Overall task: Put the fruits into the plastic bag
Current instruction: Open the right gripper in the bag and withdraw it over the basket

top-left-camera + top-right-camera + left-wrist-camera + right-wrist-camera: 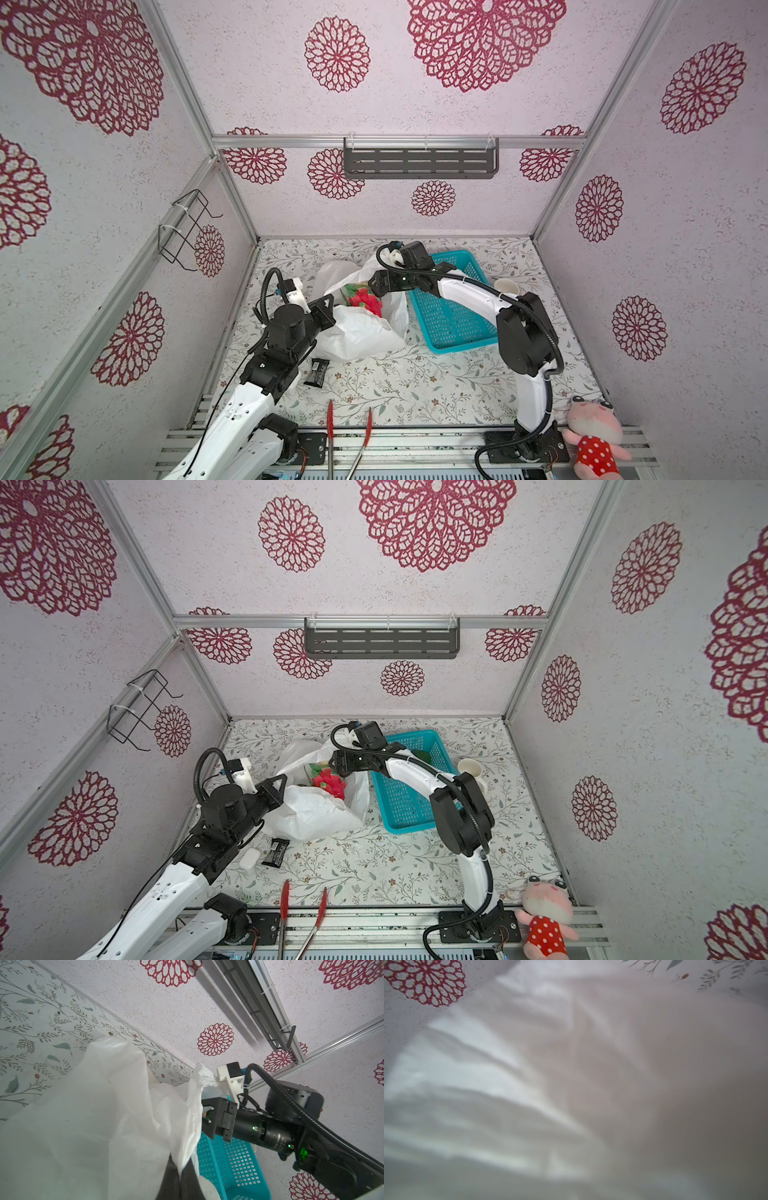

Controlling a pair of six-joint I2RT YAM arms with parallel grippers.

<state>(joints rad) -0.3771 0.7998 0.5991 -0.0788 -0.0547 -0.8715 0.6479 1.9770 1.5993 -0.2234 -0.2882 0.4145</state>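
Note:
The white plastic bag lies crumpled mid-table with its mouth facing up. My left gripper is shut on the bag's near rim and holds it up. A red-pink spiky fruit with green tips rests inside the mouth. Just above that fruit, at the far rim, my right gripper stands open with its fingers spread and empty. Bag film fills the right wrist view and hides the jaws. A green fruit lies in the teal basket.
The teal basket stands right of the bag, under my right arm. A white cup sits beyond it. A black packet and a white case lie by my left arm. Red tongs and a pink plush toy are at the front edge.

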